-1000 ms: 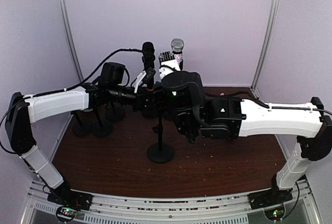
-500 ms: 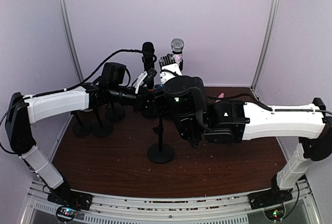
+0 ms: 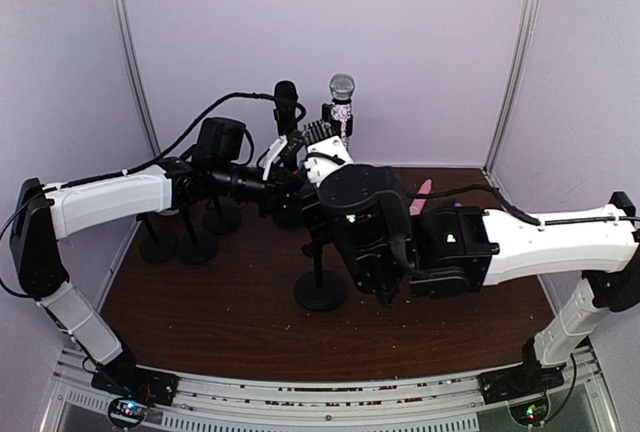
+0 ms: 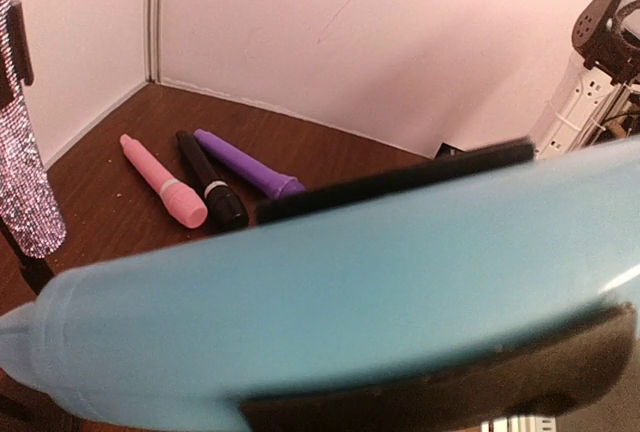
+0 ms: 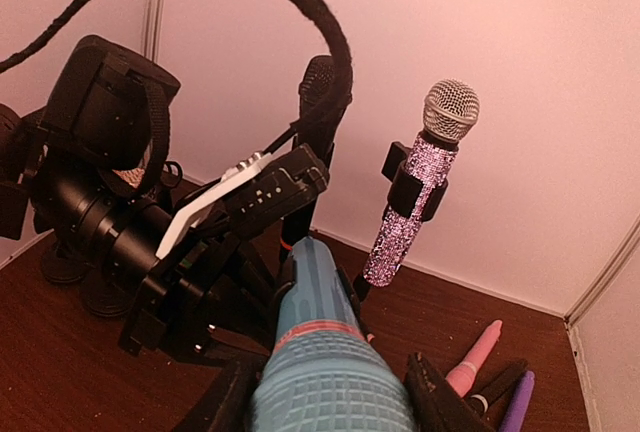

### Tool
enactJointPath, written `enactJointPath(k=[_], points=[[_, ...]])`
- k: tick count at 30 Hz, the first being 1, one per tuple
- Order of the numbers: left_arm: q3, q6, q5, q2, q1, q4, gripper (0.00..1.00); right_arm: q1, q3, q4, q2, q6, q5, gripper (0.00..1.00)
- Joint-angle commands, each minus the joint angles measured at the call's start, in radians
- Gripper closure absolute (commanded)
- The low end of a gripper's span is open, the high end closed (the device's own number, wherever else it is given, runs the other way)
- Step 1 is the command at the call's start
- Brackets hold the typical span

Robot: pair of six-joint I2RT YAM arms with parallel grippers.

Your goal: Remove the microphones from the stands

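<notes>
Left end effector and right end effector both sit clamped on mic, likely one bracing while the other frees it from stand.

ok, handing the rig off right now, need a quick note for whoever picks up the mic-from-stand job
Grippers: left gripper has its fingers against the blue microphone near the stand top; cannot tell if it is shut, or on what. The right gripper is shut on the blue microphone's grille end.
Things: stand upright mid-table, its top hidden under the right arm.
Done: microphone grasped.
Left: cannot confirm it is out of the clip; pull it clear and watch that the stand stays upright.
</notes>
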Motion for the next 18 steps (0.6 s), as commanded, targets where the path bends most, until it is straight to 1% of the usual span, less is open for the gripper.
enactJointPath(k=[1,9,13,15,18], points=[[0.025,-0.023,-0.233,0.065,0.077,-0.008,1.0,0.134,0.007,0.092,-0.147,-0.036,0.076,1.0],[0.05,-0.013,-0.262,0.092,0.078,-0.012,1.0,0.173,-0.072,0.135,-0.213,-0.03,0.138,1.0],[0.059,-0.011,-0.264,0.101,0.078,-0.011,1.0,0.185,-0.08,0.145,-0.229,-0.034,0.147,1.0],[0.064,-0.001,-0.258,0.104,0.079,-0.012,1.0,0.193,-0.079,0.147,-0.237,-0.047,0.152,1.0],[0.075,0.014,-0.226,0.105,0.079,-0.015,1.0,0.201,-0.085,0.145,-0.262,-0.058,0.198,1.0]])
